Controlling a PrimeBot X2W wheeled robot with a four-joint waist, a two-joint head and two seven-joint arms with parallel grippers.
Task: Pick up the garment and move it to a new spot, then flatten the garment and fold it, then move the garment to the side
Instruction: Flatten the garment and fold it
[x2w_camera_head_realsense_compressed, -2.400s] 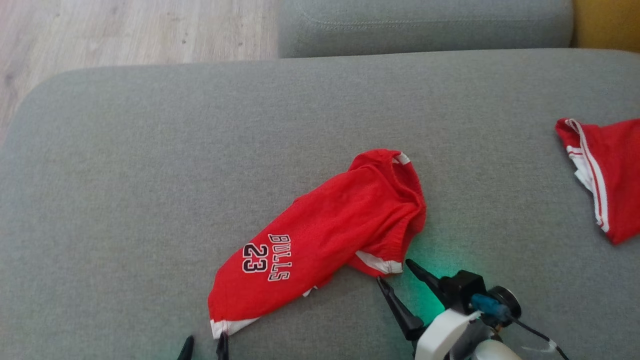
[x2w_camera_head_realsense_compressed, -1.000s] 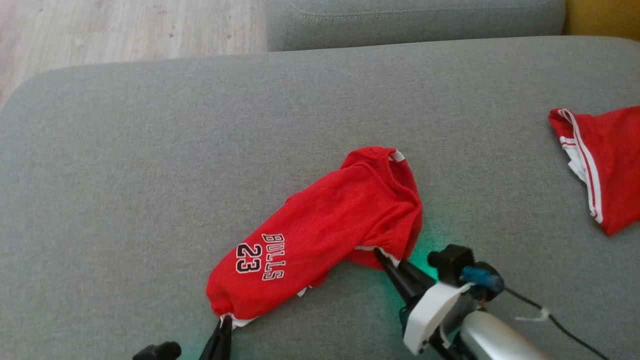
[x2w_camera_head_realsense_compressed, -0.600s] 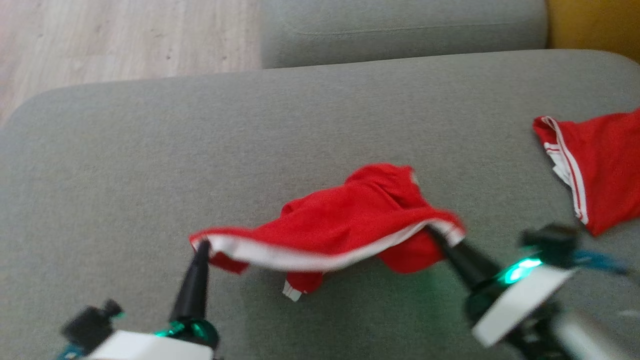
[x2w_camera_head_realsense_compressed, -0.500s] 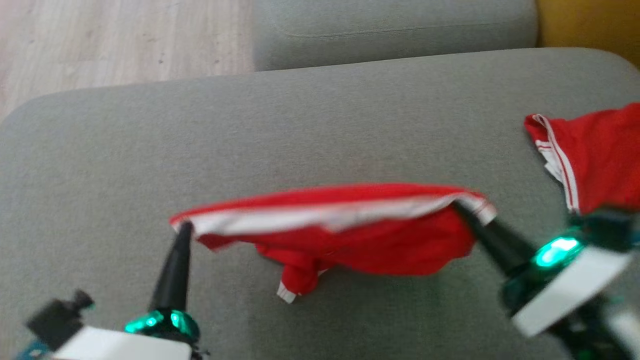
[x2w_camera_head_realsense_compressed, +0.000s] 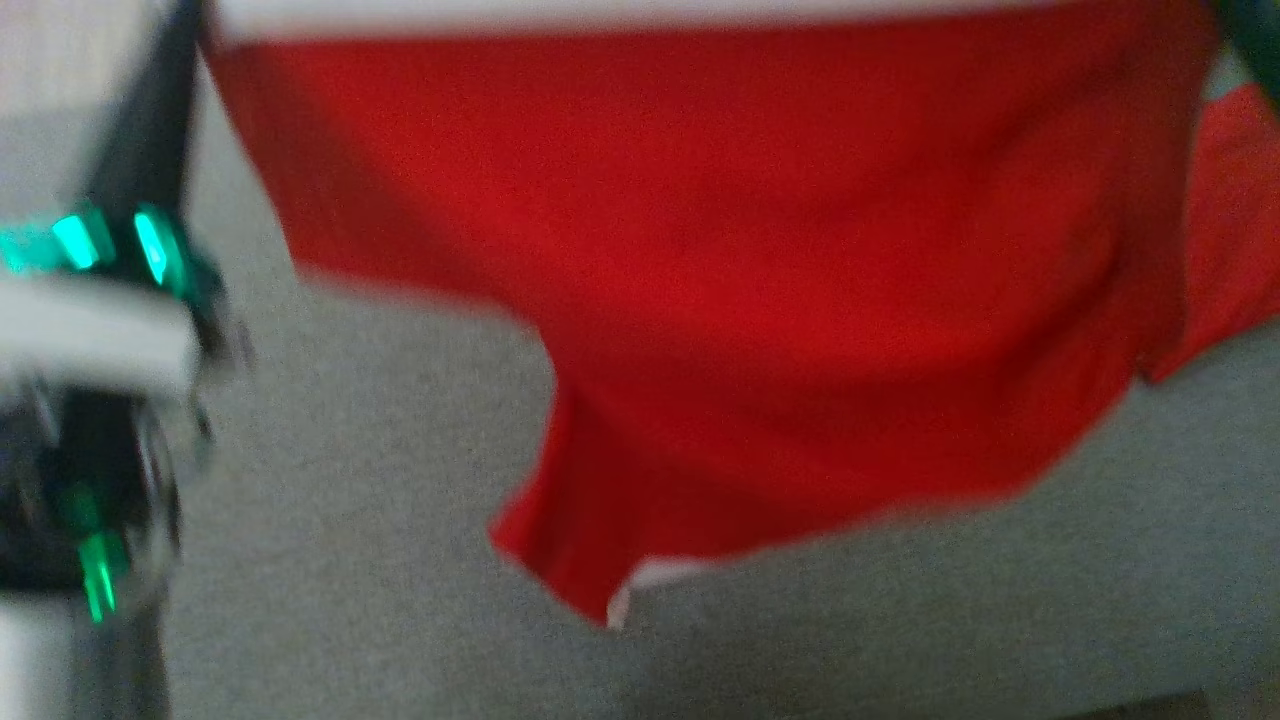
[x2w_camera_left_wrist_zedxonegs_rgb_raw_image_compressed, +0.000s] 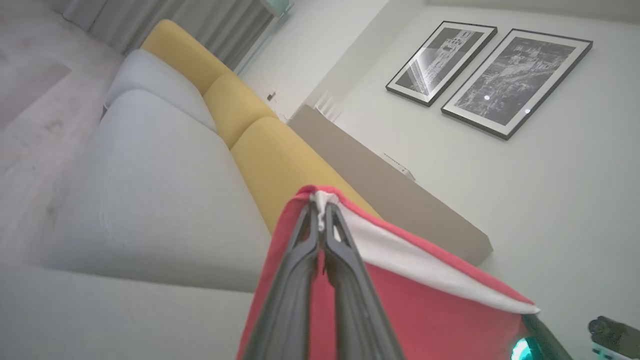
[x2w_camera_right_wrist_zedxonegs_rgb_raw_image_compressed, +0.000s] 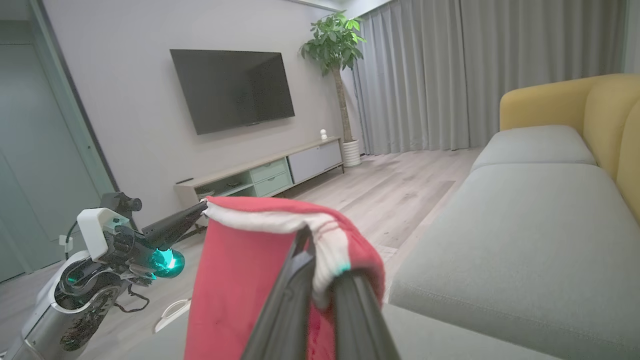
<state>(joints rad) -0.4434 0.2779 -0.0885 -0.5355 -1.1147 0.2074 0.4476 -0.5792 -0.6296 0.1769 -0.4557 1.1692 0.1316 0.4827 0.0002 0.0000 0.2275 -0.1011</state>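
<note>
The garment (x2w_camera_head_realsense_compressed: 700, 250), a red jersey with a white-trimmed hem, hangs spread in the air over the grey sofa seat (x2w_camera_head_realsense_compressed: 350, 500), blurred and close to the head camera. My left gripper (x2w_camera_left_wrist_zedxonegs_rgb_raw_image_compressed: 320, 212) is shut on one corner of the white hem, and the red cloth (x2w_camera_left_wrist_zedxonegs_rgb_raw_image_compressed: 425, 310) drops away below it. My right gripper (x2w_camera_right_wrist_zedxonegs_rgb_raw_image_compressed: 322, 255) is shut on the other hem corner, bunching the trim. In the right wrist view the garment (x2w_camera_right_wrist_zedxonegs_rgb_raw_image_compressed: 235, 280) stretches across to the left gripper (x2w_camera_right_wrist_zedxonegs_rgb_raw_image_compressed: 202, 206). One dark left finger (x2w_camera_head_realsense_compressed: 150, 120) rises at the head view's left edge.
A second red garment (x2w_camera_head_realsense_compressed: 1240, 230) lies on the seat at the right, partly behind the held one. Yellow back cushions (x2w_camera_left_wrist_zedxonegs_rgb_raw_image_compressed: 270, 160) line the sofa. Wood floor (x2w_camera_right_wrist_zedxonegs_rgb_raw_image_compressed: 380, 195), a TV cabinet (x2w_camera_right_wrist_zedxonegs_rgb_raw_image_compressed: 260, 172) and a plant lie beyond the sofa's end.
Both grippers have raised the garment from the seat to high in front of the head camera, its hem stretched between them. The head view has also shifted.
</note>
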